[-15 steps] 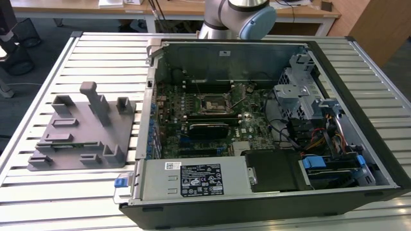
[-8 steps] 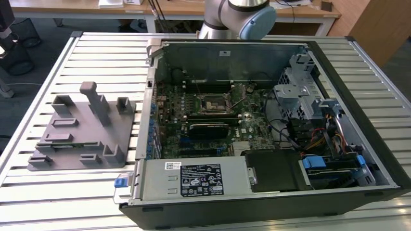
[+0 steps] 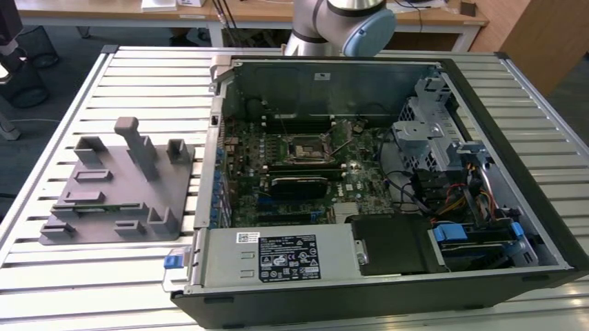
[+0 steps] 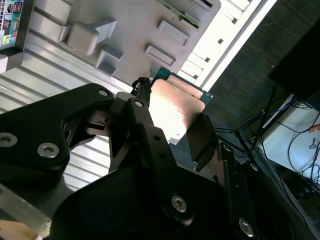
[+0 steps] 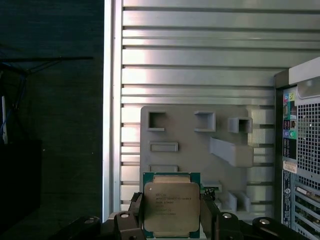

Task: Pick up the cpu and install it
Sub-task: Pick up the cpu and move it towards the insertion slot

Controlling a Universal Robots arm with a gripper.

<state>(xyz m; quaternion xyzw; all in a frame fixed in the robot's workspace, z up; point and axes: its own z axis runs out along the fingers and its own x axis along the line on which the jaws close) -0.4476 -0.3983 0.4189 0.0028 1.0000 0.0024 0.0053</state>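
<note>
The cpu [image 5: 171, 206], a thin square chip with a silvery top and a green rim, sits between my gripper's [image 5: 172, 217] two black fingers. The gripper is shut on its opposite edges. In the second wrist view the cpu [image 4: 176, 102] shines between the fingers [image 4: 141, 102], held well above the slatted table. Far beneath it lies the grey plastic fixture [image 5: 200, 145]. In the exterior view the open computer case [image 3: 515, 172] lies on its side, with the square socket frame [image 3: 308, 147] on the motherboard.
The grey fixture [image 3: 120, 186] with upright posts stands at the exterior view's left of the case on the slatted metal table [image 3: 129, 76]. My arm [image 3: 336, 27] rises behind the case. The case's rear panel [image 5: 305, 150] shows beside the fixture. Dark floor lies past the table edge [image 5: 112, 100].
</note>
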